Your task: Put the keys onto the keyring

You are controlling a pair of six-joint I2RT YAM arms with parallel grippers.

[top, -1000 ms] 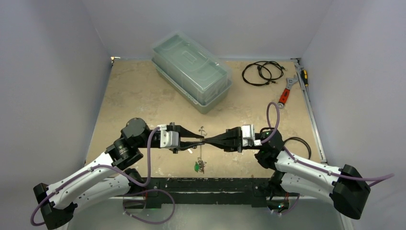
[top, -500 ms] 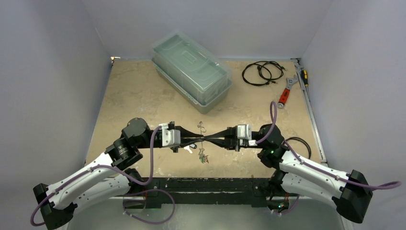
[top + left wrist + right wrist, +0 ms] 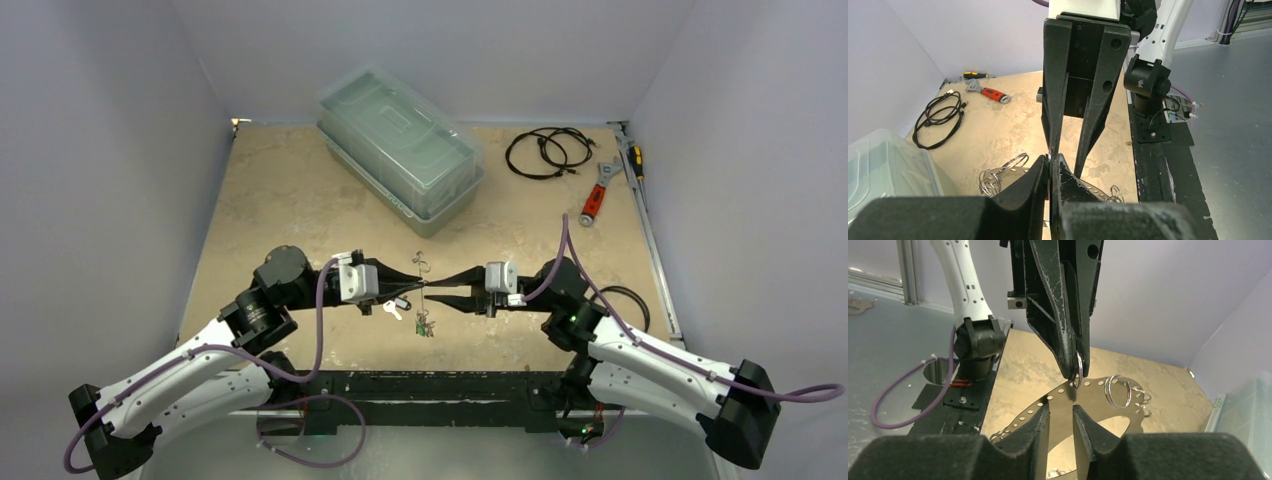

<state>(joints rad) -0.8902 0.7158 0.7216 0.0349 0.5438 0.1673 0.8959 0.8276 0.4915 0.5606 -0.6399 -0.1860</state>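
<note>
While my left tool (image 3: 1050, 172) pinches the keyring (image 3: 1095, 396) tight, my right tool (image 3: 1062, 422) is a little open, holding nothing. Some keys (image 3: 425, 325) hang under the ring; more may wait.

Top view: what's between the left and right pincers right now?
The keyring, a holed silver plate, sits there. The left pincer is clamped on a small wire ring at its rim, just ahead of the open right pincer. The right wrist view shows it best.

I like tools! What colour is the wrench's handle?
Red, with a silver metal head. The wrench shows best in the left wrist view.
</note>
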